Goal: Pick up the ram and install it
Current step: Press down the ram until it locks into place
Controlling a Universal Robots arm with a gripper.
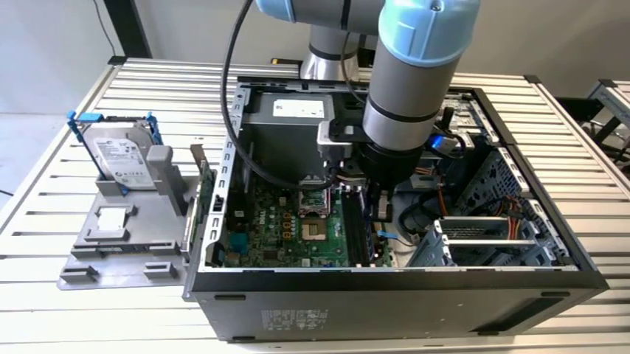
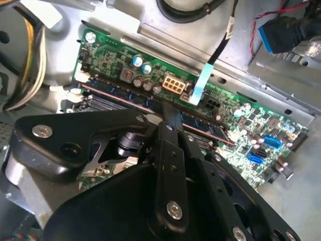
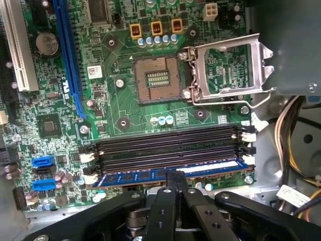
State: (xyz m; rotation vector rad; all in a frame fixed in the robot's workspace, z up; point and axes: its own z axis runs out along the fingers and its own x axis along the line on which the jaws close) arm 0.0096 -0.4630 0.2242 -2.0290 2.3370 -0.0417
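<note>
The ram [image 3: 135,176] is a slim blue-green stick with a pale label. It lies in the outermost of the long memory slots on the motherboard [image 3: 120,108], inside the open computer case [image 1: 394,284]. My gripper [image 3: 175,174] is shut, fingers pressed together, with the tips at the ram's upper edge near its middle. In the second wrist view the gripper [image 2: 173,114] comes down on the ram [image 2: 205,125] the same way. The exterior view has the arm reaching down into the case, with the gripper [image 1: 381,214] low over the board's slot area.
Three black slots [image 3: 165,145] lie beside the ram. The CPU socket [image 3: 158,78] has its metal frame [image 3: 228,65] flipped open. Cable bundles [image 3: 296,150] run along the case wall. A hard drive with a blue bracket [image 1: 123,155] stands on a grey fixture outside the case.
</note>
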